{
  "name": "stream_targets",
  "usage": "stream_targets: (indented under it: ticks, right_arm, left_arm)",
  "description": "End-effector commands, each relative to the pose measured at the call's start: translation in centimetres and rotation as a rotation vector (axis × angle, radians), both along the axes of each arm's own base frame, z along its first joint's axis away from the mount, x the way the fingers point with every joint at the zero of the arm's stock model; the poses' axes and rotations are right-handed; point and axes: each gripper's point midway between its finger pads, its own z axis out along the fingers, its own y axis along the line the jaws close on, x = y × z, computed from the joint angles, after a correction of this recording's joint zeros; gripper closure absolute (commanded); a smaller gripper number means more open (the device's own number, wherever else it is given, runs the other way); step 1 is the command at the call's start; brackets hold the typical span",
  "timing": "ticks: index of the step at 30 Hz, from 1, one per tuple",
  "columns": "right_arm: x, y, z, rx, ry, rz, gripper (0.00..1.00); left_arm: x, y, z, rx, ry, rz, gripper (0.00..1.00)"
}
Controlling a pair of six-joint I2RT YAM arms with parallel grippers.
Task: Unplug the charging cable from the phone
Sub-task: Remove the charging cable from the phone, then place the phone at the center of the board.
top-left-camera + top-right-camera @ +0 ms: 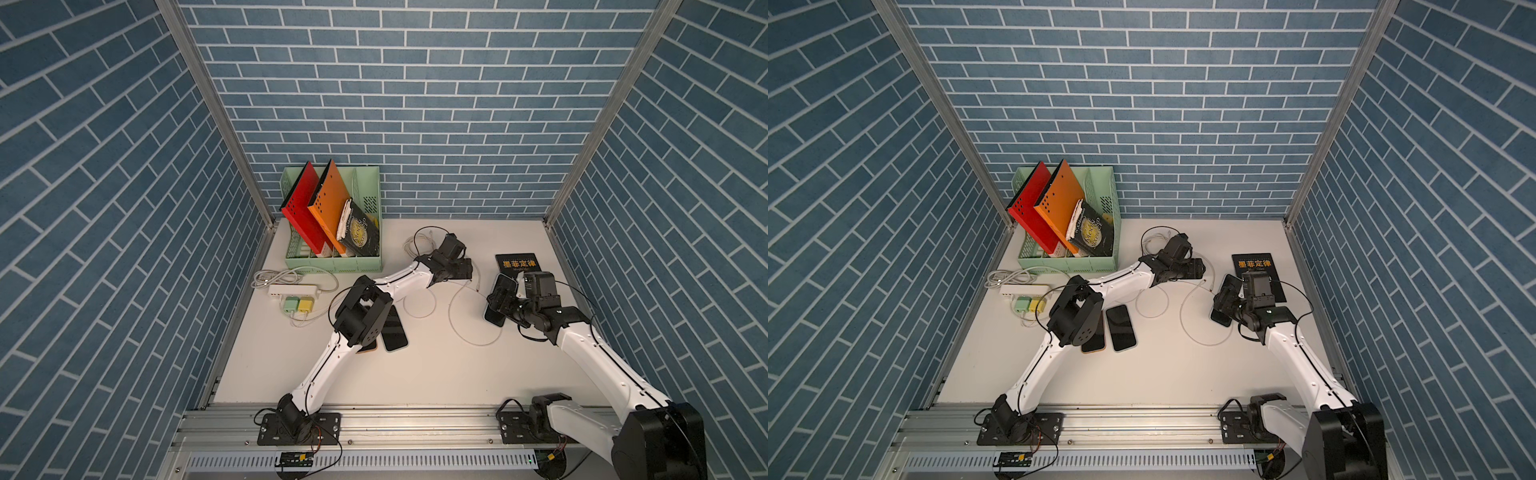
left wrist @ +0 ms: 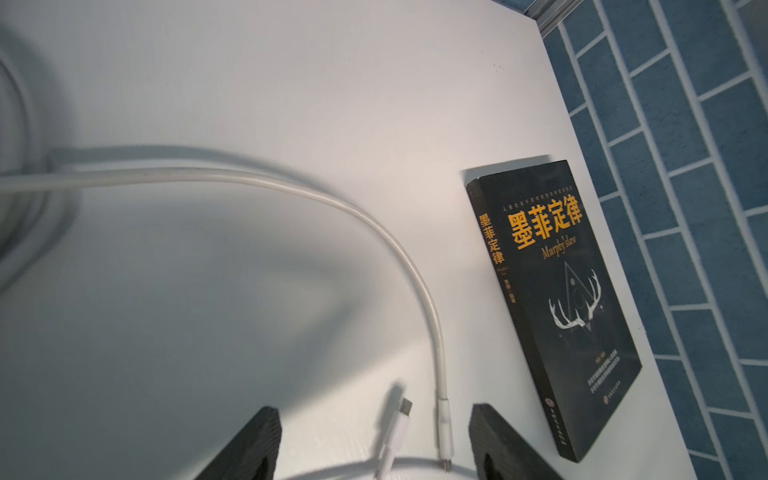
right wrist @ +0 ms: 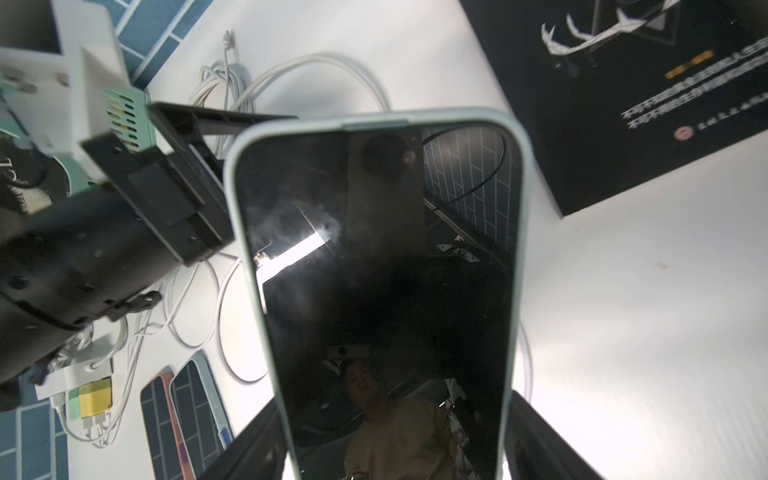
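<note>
While the right gripper point(image 3: 395, 399) is clamped on the long sides of the mint-cased phone point(image 3: 374, 249), that phone sits tilted right by the black Murphy's Law book point(image 2: 552, 291). Its long axis runs front to back, with the far end aimed at the back wall. Meanwhile the left gripper point(image 2: 374, 409) is spread wide, and the white charging cable point(image 2: 332, 199) has its plug point(image 2: 444, 424) lying loose on the table point(image 2: 249, 83) between the fingers.

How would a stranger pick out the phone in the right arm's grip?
At the right of the white table, beside the black book, the right end effector grips a phone. Unlike the two phones lying flat mid-table, it is tipped up at an angle.
</note>
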Motion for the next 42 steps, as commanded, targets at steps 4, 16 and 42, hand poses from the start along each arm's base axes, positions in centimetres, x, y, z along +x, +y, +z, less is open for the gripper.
stream_targets:
  ticks: [4,16,42]
  right_arm:
    - [-1.1,4.6,0.2,-0.068,0.014,0.227,1.00]
    - [-6.4,13.2,-3.6,-0.153,0.124,0.494,1.00]
    - [-10.8,17.6,-10.6,-0.396,0.327,0.551,1.00]
  left_arm:
    - [-0.8,4.5,8.3,-0.026,-0.092,0.072,0.16]
    - [-8.9,19.7,9.9,0.007,-0.102,0.288,0.15]
    - [-14.8,28.6,5.6,0.063,-0.015,0.394,0.15]
